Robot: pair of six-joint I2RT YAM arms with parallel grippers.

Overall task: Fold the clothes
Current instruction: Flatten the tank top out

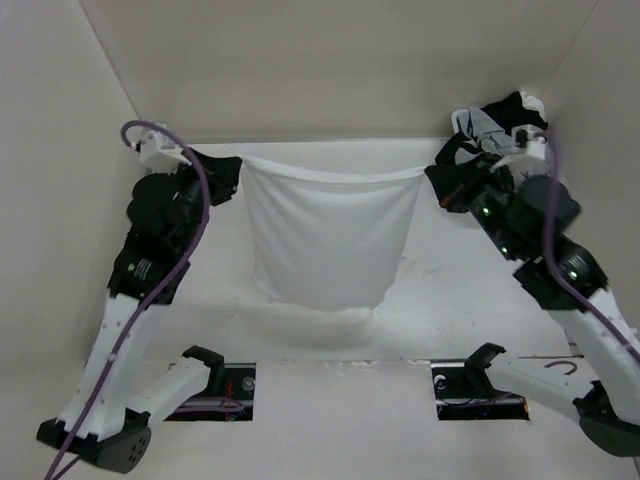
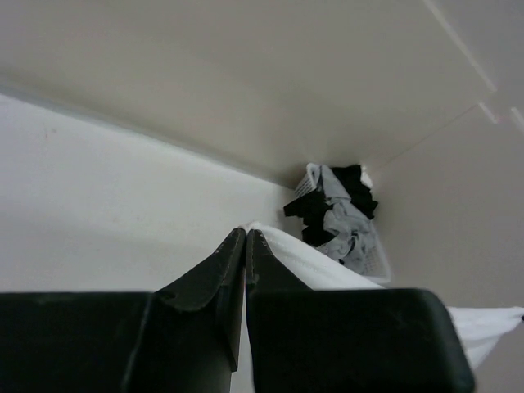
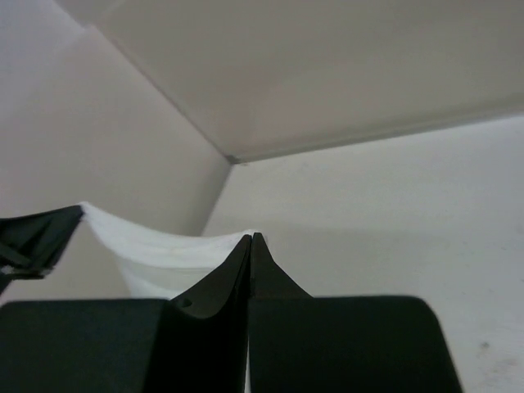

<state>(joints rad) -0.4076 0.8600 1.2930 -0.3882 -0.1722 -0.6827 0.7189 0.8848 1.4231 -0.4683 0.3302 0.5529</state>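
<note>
White walls (image 1: 340, 70) close in my tabletop (image 1: 450, 310). I hold the white garment (image 1: 330, 235) up over it like a sheet, bottom edge resting down. It looks thin, soft and floppy. Left jaws and right jaws are pressed together, pinching its top corners.

Garment (image 1: 330, 240): was plain white, centre of frame.
Left gripper (image 2: 246, 242): was black.
Cable (image 1: 196, 200): was purple, left of frame.
Clothes pile (image 2: 336, 209): was black and grey.
Basket (image 2: 378, 264): was white.
Table (image 1: 450, 310): was white.
</note>
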